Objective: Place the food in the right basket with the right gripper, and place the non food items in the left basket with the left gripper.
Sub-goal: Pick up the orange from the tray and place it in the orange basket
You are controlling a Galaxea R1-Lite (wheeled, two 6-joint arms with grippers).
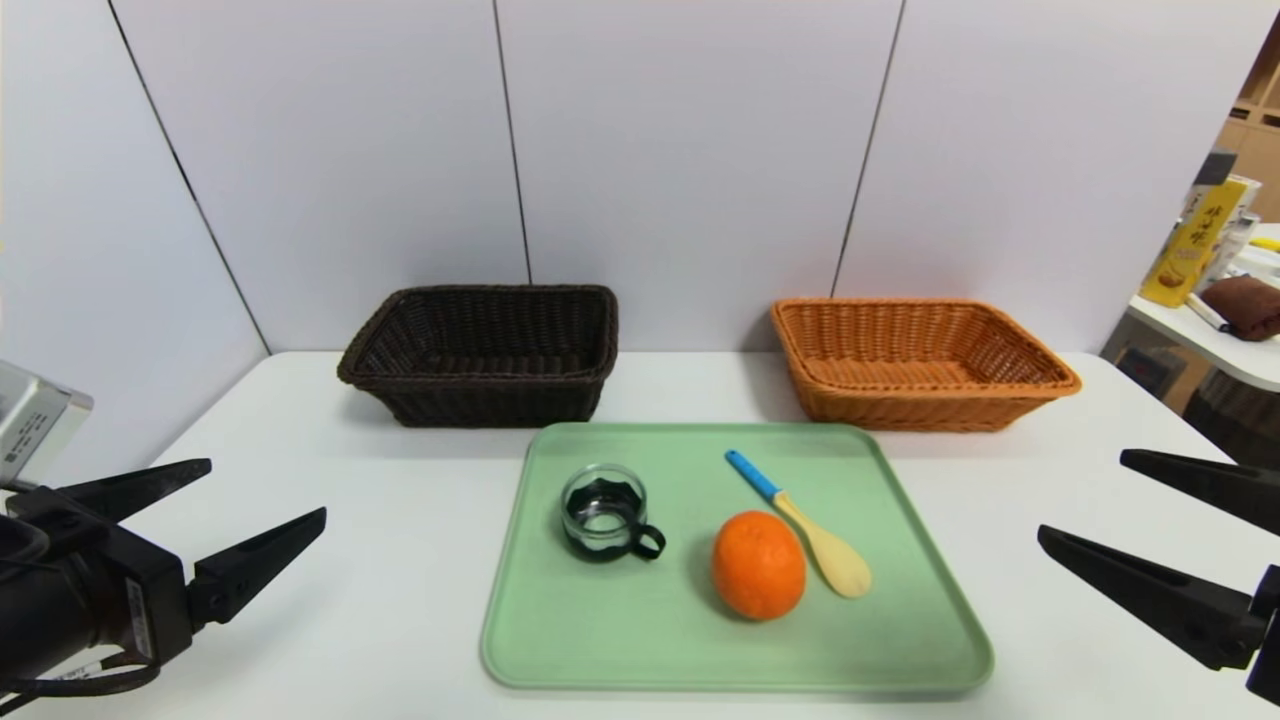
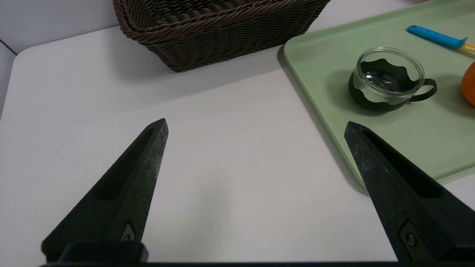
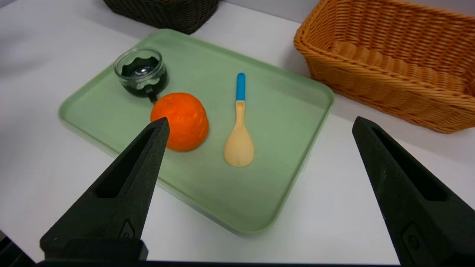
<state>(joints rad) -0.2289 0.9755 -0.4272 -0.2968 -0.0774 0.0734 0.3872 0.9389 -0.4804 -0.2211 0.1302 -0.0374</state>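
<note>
Two sets of jaws are mine, and both stand wide apart with nothing between them. My left gripper [image 1: 268, 512] hangs over the table [image 1: 380, 600] on the left side, well apart from the green tray [image 1: 620, 650]; my right gripper [image 1: 1080, 495] hangs over the table on the opposite side, beyond the tray's right edge.

Between my two arms, the tray lies flat on the table with three things on it. Nearest to me is the orange [image 1: 758, 565], round and bright with dimpled skin, resting near the middle of the tray. Just to its right lies the spoon [image 1: 838, 560], flat and slanted, its beige bowl toward me and its blue handle pointing away toward the baskets. Left of the orange and a little farther off, the glass cup [image 1: 603, 510] stands upright, clear above a black scalloped base, its black handle turned toward the orange's side.

Past the tray's far edge stand two woven wicker baskets, well apart from each other. The dark brown basket [image 1: 500, 400] is on the left and the orange-tan basket [image 1: 920, 405] on the right, both with flared sides. Behind them rises a white panelled wall [image 1: 690, 150]. Off to the far right, a yellow package [image 1: 1195, 245] stands on a separate white surface [image 1: 1225, 350], near a dark brown item [image 1: 1245, 308].
</note>
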